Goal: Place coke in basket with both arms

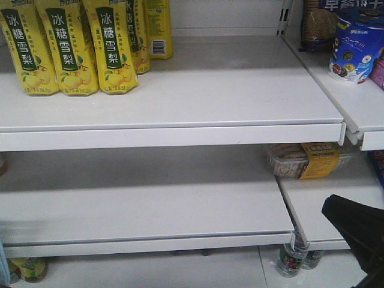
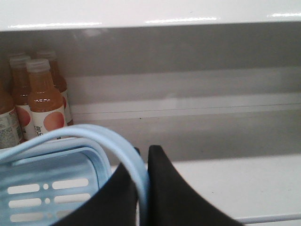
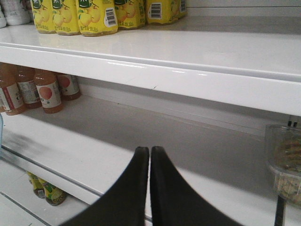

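Observation:
The coke is out of view in every frame. The light blue basket (image 2: 51, 188) with slotted sides fills the lower left of the left wrist view. Its handle (image 2: 101, 139) arcs up and runs down between the black fingers of my left gripper (image 2: 143, 153), which is shut on it. In the right wrist view my right gripper (image 3: 149, 150) is shut with nothing between its fingers, hovering in front of the middle shelf (image 3: 94, 141). A black wedge of the right arm (image 1: 354, 231) shows at the lower right of the front view.
Yellow pear-drink bottles (image 1: 66, 48) stand on the upper shelf at left. Peach-coloured tea bottles (image 2: 44, 103) line the back left of the middle shelf. A clear snack box (image 1: 306, 159) lies at the right. Small bottles (image 1: 292, 258) stand under the lowest shelf edge.

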Available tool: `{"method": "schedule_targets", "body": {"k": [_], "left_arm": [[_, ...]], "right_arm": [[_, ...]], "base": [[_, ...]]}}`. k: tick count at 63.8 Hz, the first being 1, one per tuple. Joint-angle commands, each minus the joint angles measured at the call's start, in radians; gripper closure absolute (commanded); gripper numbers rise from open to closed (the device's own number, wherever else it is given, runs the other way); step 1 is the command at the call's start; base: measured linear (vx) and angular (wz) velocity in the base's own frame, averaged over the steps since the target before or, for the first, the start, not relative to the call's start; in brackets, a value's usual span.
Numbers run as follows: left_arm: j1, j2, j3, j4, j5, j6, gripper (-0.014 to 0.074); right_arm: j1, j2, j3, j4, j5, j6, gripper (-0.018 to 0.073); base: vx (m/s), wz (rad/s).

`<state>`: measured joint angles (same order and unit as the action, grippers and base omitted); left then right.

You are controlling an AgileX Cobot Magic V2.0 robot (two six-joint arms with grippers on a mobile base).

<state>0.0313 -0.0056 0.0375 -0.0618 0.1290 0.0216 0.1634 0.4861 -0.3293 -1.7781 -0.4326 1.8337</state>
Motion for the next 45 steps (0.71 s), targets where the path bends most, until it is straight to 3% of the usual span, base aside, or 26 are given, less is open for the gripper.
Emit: {"method": "schedule_targets", "body": {"k": [1, 45], "left_arm": [[0.002, -0.022, 0.002, 0.034, -0.147, 0.038, 0.0603], [0.002, -0.022, 0.002, 0.034, -0.147, 0.038, 0.0603]], "right_arm": [[-0.004, 0.003, -0.028, -0.017, 0.024, 0.0, 0.0564], [-0.004, 0.003, -0.028, -0.005, 0.024, 0.0, 0.0564]], "base": [[0.0, 0.0], [0.0, 0.0]]}}
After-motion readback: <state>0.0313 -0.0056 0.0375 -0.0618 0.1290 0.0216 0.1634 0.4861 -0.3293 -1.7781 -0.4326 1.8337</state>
